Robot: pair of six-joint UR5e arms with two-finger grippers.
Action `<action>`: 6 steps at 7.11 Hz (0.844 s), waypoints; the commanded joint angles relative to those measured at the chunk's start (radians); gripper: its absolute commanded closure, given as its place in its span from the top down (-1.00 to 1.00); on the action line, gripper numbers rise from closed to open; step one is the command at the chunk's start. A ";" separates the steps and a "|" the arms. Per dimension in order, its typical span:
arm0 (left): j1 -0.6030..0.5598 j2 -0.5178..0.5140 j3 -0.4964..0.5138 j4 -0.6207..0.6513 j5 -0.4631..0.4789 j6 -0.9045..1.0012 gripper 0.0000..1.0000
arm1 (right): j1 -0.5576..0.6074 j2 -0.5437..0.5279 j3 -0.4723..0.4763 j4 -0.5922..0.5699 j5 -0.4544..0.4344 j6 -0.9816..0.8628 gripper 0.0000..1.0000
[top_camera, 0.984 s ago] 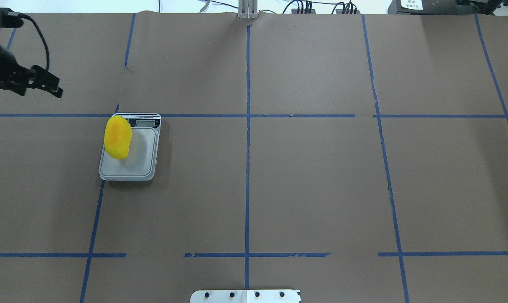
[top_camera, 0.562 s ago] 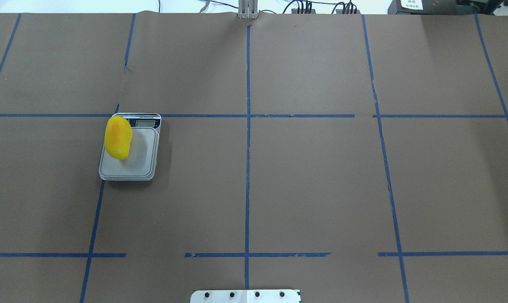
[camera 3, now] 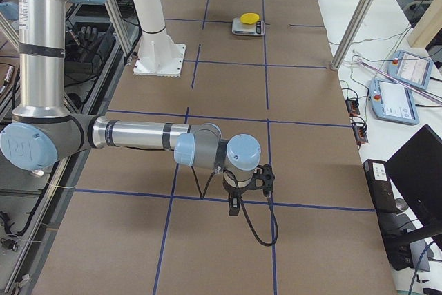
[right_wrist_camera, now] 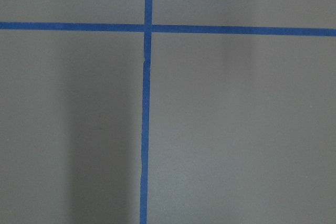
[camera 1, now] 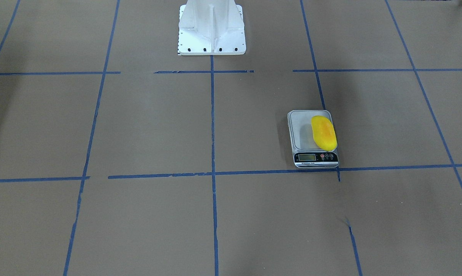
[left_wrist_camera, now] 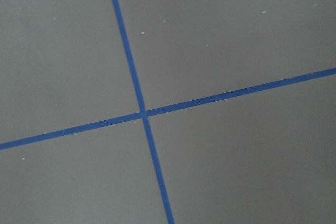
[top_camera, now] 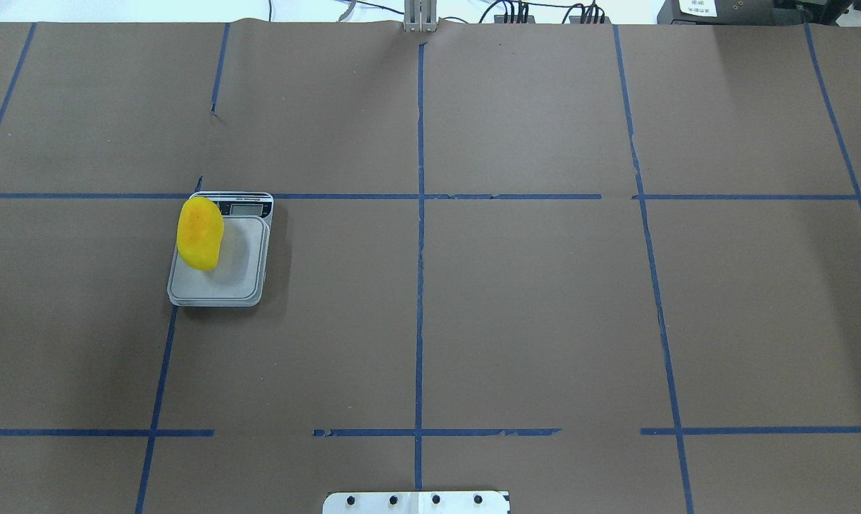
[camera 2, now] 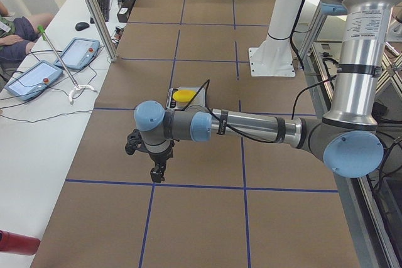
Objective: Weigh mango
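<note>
Left hand [camera 2: 155, 172] has left the overhead view, open, likewise right hand [camera 3: 235, 206]; mango [top_camera: 200, 233] hugs scale [top_camera: 223, 284] edge at 9 o'clock, could roll off.

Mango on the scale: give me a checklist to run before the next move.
1. Mango rests on the scale platform: ok.
2. Mango centred on platform: not ok, it sits along its edge on the robot's left.
3. Display legible: cannot tell, too small.
4. Left gripper clear of scale: ok.
5. Right gripper clear of scale: ok.
6. Grippers open or shut: both open.
</note>
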 commanded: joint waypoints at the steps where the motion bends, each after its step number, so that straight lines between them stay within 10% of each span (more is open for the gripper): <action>1: -0.004 0.008 0.040 0.007 -0.038 0.000 1.00 | 0.000 0.001 0.000 0.001 0.000 0.000 1.00; 6: -0.010 0.008 0.033 0.005 -0.062 -0.161 1.00 | 0.000 0.001 0.000 0.001 0.000 0.000 1.00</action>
